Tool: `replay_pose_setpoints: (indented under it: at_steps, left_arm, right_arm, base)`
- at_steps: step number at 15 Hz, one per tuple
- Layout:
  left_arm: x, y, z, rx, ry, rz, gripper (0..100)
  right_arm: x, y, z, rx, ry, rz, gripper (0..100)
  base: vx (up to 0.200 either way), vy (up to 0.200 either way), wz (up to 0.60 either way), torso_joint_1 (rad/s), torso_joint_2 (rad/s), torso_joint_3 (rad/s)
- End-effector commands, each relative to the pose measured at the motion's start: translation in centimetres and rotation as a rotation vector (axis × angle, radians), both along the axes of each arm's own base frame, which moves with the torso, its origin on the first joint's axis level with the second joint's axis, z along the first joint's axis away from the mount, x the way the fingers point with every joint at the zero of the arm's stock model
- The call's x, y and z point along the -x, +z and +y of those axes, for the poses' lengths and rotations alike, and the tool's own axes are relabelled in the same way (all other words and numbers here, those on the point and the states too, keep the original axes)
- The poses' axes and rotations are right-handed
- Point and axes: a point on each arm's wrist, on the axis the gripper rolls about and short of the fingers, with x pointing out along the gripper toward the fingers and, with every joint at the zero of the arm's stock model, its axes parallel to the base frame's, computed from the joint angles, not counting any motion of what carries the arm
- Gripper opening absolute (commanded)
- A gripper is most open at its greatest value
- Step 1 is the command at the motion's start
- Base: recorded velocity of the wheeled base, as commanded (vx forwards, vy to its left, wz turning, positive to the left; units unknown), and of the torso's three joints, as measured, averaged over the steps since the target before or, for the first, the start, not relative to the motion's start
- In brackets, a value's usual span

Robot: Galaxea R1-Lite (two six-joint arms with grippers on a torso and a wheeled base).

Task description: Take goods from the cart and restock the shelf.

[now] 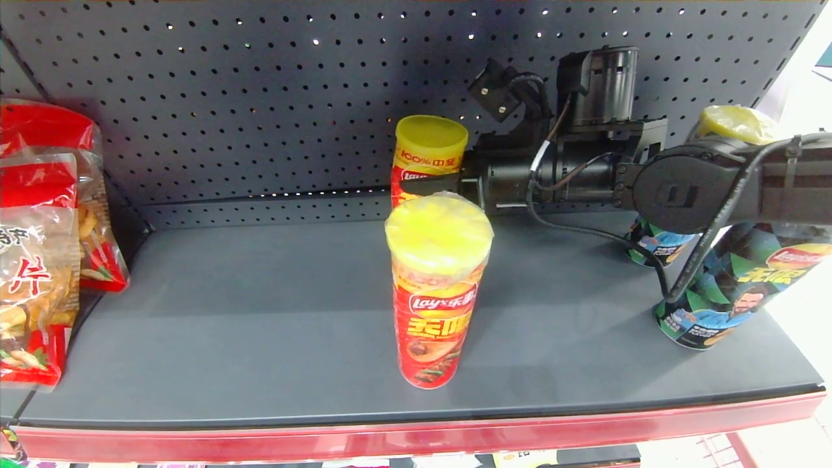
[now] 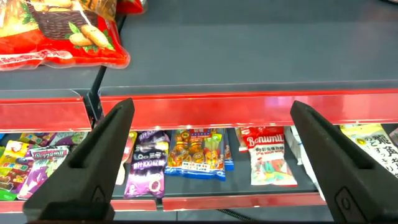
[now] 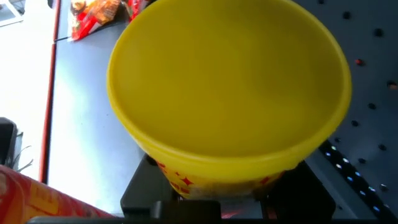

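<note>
Two red cans [image 1: 437,296]; two dark cans [image 1: 747,292]; at least two bags [image 1: 39,260].

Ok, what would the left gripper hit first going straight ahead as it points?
Most likely the red shelf edge; it might instead pass just under it into the snack packets. Depth is unclear.

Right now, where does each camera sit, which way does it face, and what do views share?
Head view: on the head, looking down at the shelf; the right arm enters from the right, right gripper shut on the rear can.
Left wrist view: faces a red shelf edge and snack packs below, through the open left gripper.
Right wrist view: looks down on the rear can's yellow lid, fingers flanking it.
Shared: the rear can, in head and right wrist views.
</note>
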Motion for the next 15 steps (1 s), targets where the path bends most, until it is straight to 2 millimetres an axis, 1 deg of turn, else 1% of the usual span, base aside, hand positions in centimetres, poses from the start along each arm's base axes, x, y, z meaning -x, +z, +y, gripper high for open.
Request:
replay_pose_setpoints:
  at_steps: [1,5,6,11,13,15]
  left_arm:
    - [0.0,0.0,0.0,0.000,0.001,0.001,100]
    - [0.0,0.0,0.0,0.000,0.001,0.001,100]
    - [0.0,0.0,0.0,0.000,0.001,0.001,100]
    - [0.0,0.0,0.0,0.000,0.001,0.001,100]
    - [0.0,0.0,0.0,0.000,0.001,0.001,100]
    - [0.0,0.0,0.0,0.000,0.001,0.001,100]
  right_arm:
    - [0.4,0.0,0.3,0.000,0.012,0.000,0]
    - [0.8,-0.2,0.7,0.004,0.028,0.004,0]
    - [0.9,-0.4,0.9,0.008,0.031,0.009,100]
    - [1.3,-0.2,0.9,0.008,0.037,0.009,100]
    - [1.8,-0.5,0.2,0.020,0.032,0.020,100]
    - [1.6,-0.7,-0.9,0.029,0.006,0.028,100]
  base:
    - [0.000,0.000,0.00,0.000,0.00,0.000]
    - [0.000,0.000,0.00,0.000,0.00,0.000]
    - [0.000,0.000,0.00,0.000,0.00,0.000]
    - [0.000,0.000,0.00,0.000,0.00,0.000]
    - [0.000,0.000,0.00,0.000,0.00,0.000]
    - [0.000,0.000,0.00,0.000,0.00,0.000]
